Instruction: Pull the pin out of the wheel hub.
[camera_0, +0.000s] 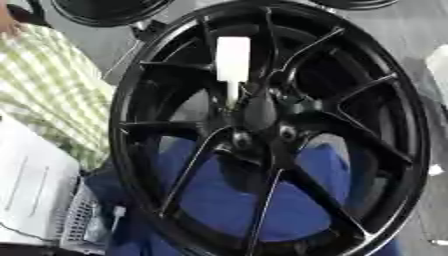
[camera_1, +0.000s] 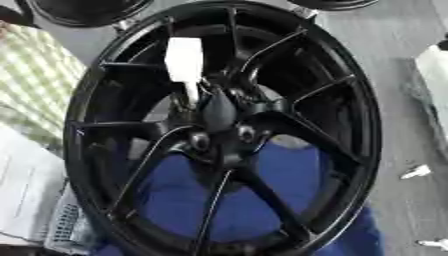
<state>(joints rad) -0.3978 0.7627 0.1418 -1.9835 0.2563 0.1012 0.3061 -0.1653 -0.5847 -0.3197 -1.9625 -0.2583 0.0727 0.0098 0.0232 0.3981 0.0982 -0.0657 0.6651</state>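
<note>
Neither robot hand in either eye view, so fingers' state cannot be told. Black wheel hub (camera_0: 271, 130) fills frame, seen face-on, thin spokes fanning from centre boss. White pin (camera_0: 233, 67) sits in hub just above centre: broad white block on top, narrow stem below running down to boss, lying between two upper spokes. Blue surface (camera_0: 219, 195) shows through lower spoke gaps. Green-and-white checked cloth (camera_0: 48, 90) at left edge; white box (camera_0: 31, 190) in lower left. Second black rim (camera_0: 109, 10) at top left.
</note>
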